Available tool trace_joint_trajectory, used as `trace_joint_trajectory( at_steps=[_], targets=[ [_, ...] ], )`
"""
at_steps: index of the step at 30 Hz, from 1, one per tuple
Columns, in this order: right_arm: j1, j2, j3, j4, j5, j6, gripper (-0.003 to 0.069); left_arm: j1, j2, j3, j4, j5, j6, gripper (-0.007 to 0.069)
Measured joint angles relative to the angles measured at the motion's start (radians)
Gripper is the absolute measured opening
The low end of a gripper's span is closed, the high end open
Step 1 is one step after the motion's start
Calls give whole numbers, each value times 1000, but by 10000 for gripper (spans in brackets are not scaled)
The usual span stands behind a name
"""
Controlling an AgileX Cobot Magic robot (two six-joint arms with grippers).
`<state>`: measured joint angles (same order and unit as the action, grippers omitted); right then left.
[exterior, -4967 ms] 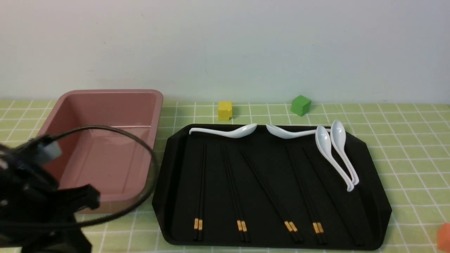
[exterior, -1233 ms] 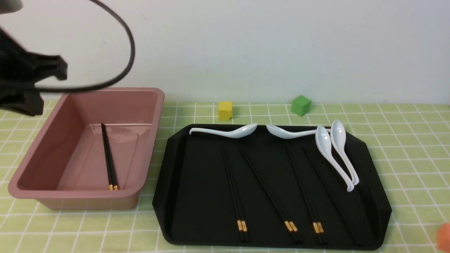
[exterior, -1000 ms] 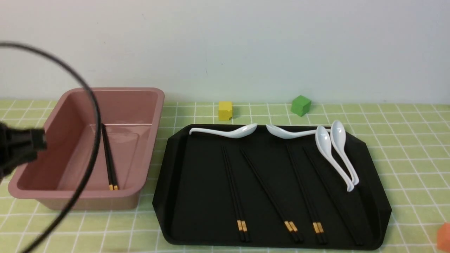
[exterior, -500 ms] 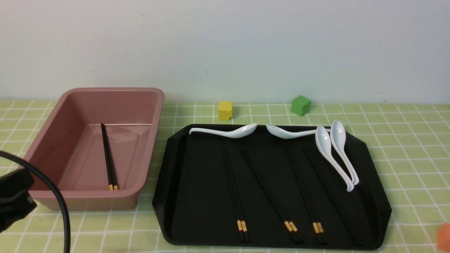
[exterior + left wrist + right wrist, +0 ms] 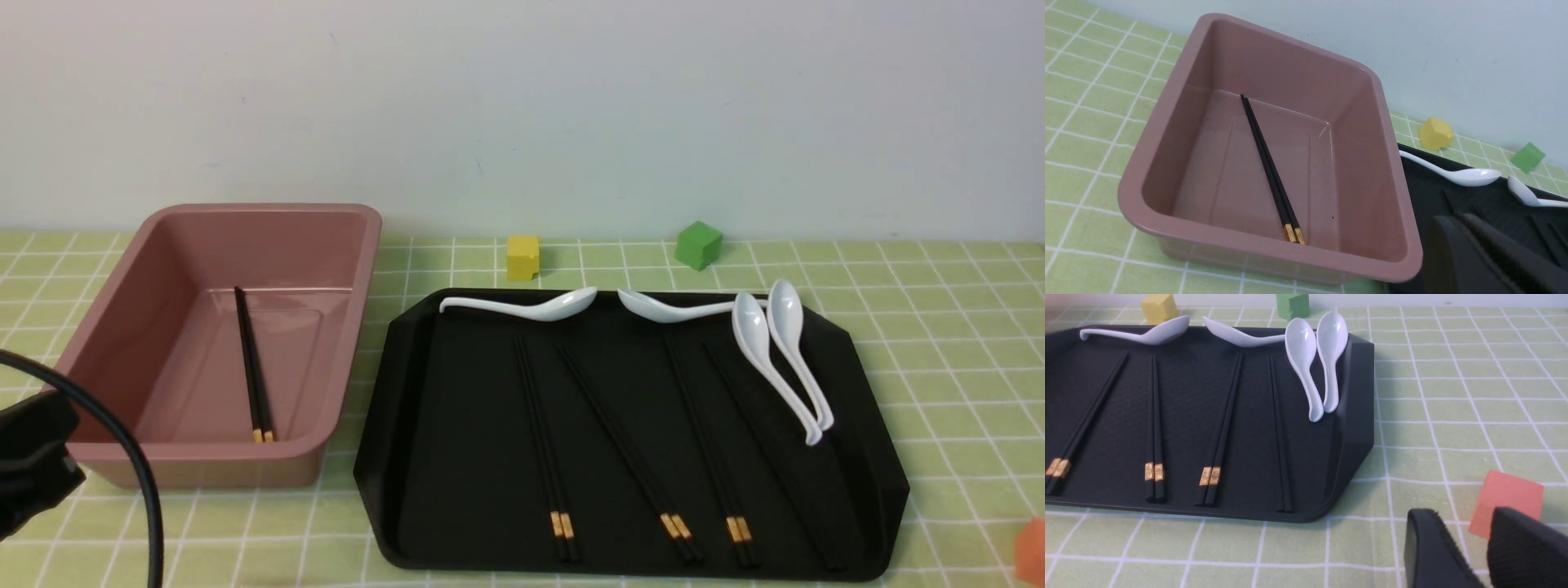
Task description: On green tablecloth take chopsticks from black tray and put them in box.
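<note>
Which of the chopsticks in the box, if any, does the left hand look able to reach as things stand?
Probably both: the box is open-topped, and nothing covers the chopsticks.

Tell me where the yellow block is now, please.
In the front view, the small yellow block sits left of the green block, behind the black tray.

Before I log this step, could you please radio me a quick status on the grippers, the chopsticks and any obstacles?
Left gripper shut, empty. One chopstick pair in box, four pairs on tray. Nothing seen blocking box.
</note>
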<state>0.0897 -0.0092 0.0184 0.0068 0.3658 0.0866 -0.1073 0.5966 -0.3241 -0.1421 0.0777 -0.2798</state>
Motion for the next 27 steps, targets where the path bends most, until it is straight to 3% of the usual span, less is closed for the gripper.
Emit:
trace_joint_trajectory(
  at_steps=[7, 15, 22, 27],
  targets=[
    [0, 0, 0, 0, 0, 0, 240, 0, -28, 1, 0, -1, 0, -11],
    [0, 0, 0, 0, 0, 0, 240, 0, -280, 31, 15, 48, 0, -9],
    [0, 0, 0, 0, 0, 0, 240, 0, -470, 194, 26, 57, 0, -6],
    [0, 0, 0, 0, 0, 0, 240, 0, -567, 338, 125, 83, 0, -1]
  ],
)
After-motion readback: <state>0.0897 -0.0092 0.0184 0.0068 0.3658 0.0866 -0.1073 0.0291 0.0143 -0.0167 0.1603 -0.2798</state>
